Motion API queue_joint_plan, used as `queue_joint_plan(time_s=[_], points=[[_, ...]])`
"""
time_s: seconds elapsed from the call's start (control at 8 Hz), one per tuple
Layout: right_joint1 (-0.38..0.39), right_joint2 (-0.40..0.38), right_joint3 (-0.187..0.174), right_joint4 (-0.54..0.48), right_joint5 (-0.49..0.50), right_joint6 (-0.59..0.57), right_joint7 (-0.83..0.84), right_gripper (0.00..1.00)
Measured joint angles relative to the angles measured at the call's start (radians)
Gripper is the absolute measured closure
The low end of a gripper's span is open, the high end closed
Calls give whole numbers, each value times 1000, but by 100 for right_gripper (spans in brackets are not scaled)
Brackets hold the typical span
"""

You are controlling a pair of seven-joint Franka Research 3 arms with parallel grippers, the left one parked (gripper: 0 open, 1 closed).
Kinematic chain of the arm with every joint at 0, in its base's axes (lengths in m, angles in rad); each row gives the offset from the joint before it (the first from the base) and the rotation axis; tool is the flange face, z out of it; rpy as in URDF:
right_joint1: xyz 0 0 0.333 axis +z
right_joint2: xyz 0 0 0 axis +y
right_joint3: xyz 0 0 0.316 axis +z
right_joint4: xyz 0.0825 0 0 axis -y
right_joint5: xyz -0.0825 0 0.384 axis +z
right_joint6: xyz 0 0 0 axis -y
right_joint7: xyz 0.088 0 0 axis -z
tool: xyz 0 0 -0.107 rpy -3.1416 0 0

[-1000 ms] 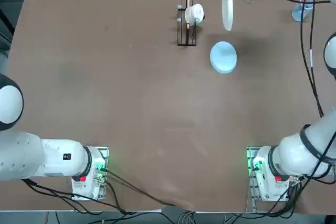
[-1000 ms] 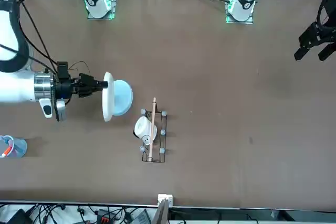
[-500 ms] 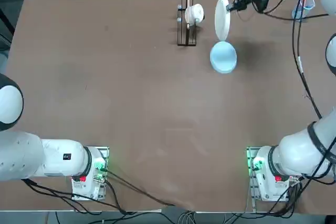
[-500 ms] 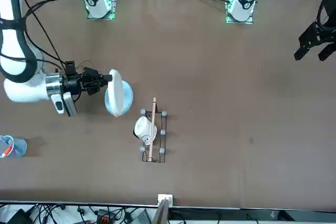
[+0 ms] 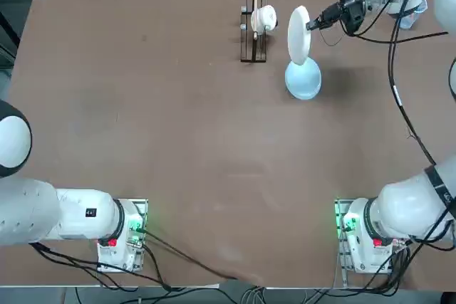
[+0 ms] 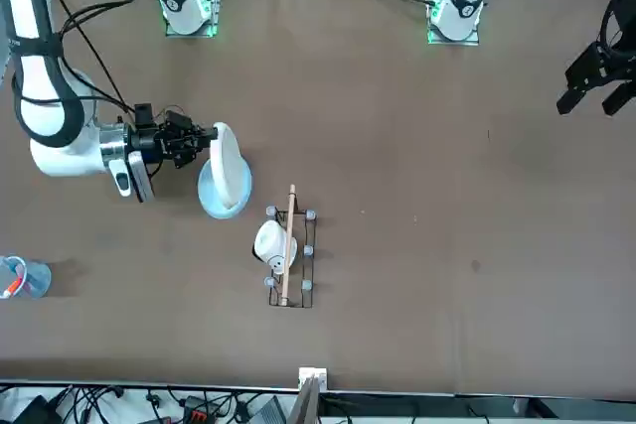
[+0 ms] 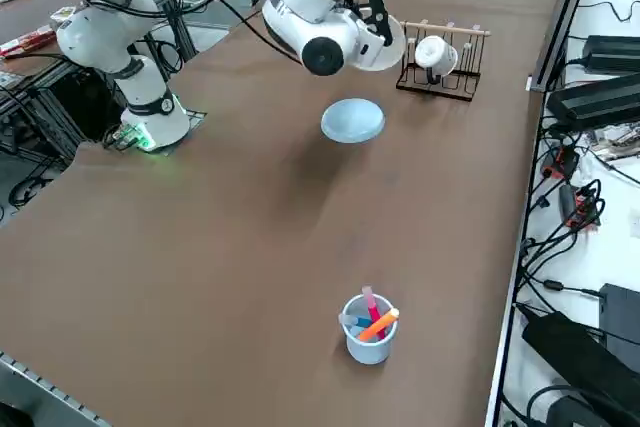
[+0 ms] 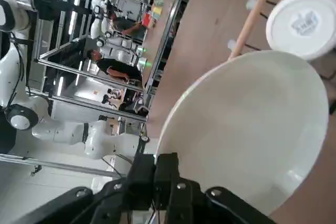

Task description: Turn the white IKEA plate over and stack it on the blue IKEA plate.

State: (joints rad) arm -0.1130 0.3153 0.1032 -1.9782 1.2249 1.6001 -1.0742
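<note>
From my overhead view, reading left to right, the wire rack (image 5: 254, 46) comes first, with the small white cup (image 5: 266, 19) on it. To its right, the white plate (image 5: 299, 35) hangs steeply tilted, nearly on edge, its long outline running roughly away from the bases. Just nearer the bases, and only slightly right of its middle, the blue plate (image 5: 303, 80) lies flat on the table (image 5: 178, 140). The outlines overlap slightly from overhead, but I can't tell from there how high the white one hangs.

My right gripper (image 5: 311, 26) comes in from the right, pinched shut on the white plate's right-hand rim. So the target lies on the base side of what I'm holding, hardly sideways at all. I judge the next move to be a short shift back toward the bases while I roll the plate down flat over the blue one. If I lower it before levelling, its edge could push the blue plate away. Far right stands the marker cup (image 5: 415, 13), well apart.
</note>
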Motion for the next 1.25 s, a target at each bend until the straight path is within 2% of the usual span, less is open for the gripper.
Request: queue_joint_plan(time_s=[0.5,1.25], points=[[7,71,2,-28,151,9,-247,97],[0,171,1,-113,214,-87,-442,97]])
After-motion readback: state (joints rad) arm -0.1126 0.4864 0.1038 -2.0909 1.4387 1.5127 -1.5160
